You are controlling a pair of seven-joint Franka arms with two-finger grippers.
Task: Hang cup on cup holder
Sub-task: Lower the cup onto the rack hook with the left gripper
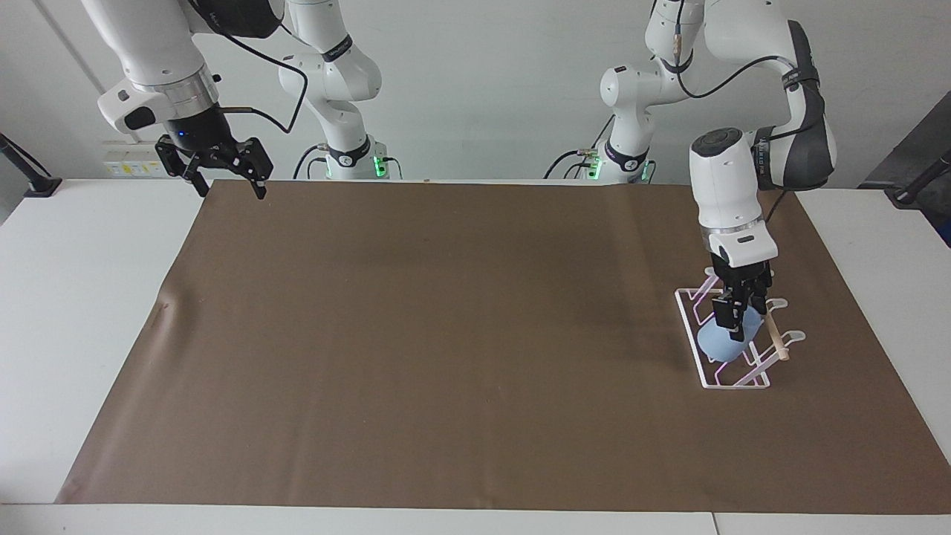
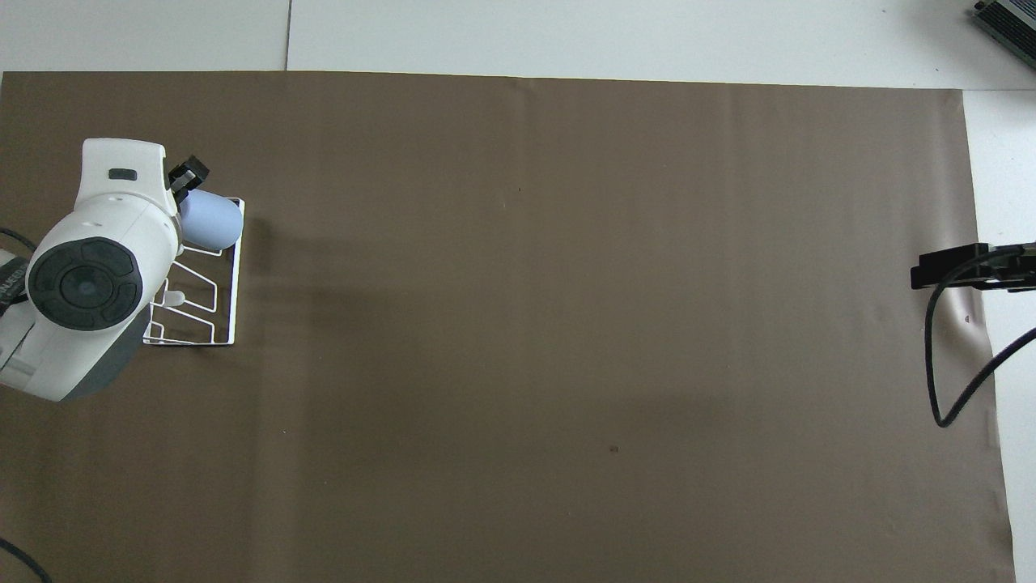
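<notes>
The light-blue cup [image 1: 716, 344] lies tilted on the prongs of the white wire cup holder [image 1: 701, 370] at the left arm's end of the table, its base pointing toward the table's middle. A wooden dowel [image 1: 776, 340] runs along the holder's top. My left gripper [image 1: 732, 322] hangs tilted over the holder, fingertips at the cup's upper side, and looks slightly open. In the overhead view the cup [image 2: 214, 224] shows beside the left gripper [image 2: 185, 180] on the holder [image 2: 235, 275]. My right gripper [image 1: 220, 169] is open and empty, waiting in the air.
A brown mat [image 1: 446, 334] covers most of the white table [image 1: 82, 297]. The right gripper [image 2: 961, 271] hangs over the mat's edge at the right arm's end, with a black cable [image 2: 939, 380] looping below it.
</notes>
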